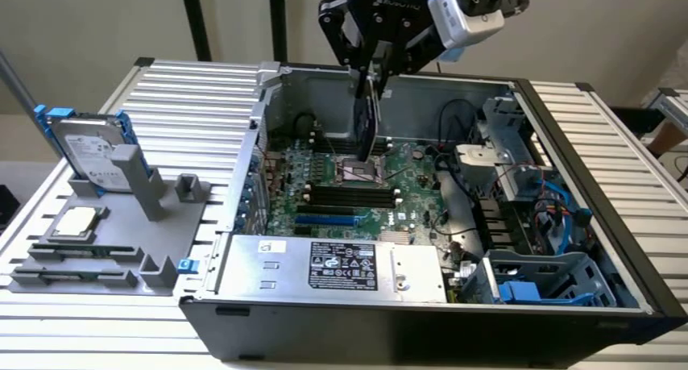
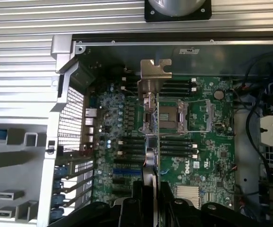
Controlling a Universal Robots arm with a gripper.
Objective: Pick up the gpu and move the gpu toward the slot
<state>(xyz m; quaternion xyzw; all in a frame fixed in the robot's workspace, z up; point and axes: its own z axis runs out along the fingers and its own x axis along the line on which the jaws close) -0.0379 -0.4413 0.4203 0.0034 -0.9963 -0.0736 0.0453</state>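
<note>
Half done: your jaws are clamped on the gpu, held edge-on above the motherboard, not yet at the slot

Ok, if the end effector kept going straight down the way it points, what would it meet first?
Probably the motherboard beside the CPU socket: the gpu held in the end effector hangs edge-down over that spot, not over the blue slot. Depth is hard to judge.

Soft even light, dim shade inside the case
</note>
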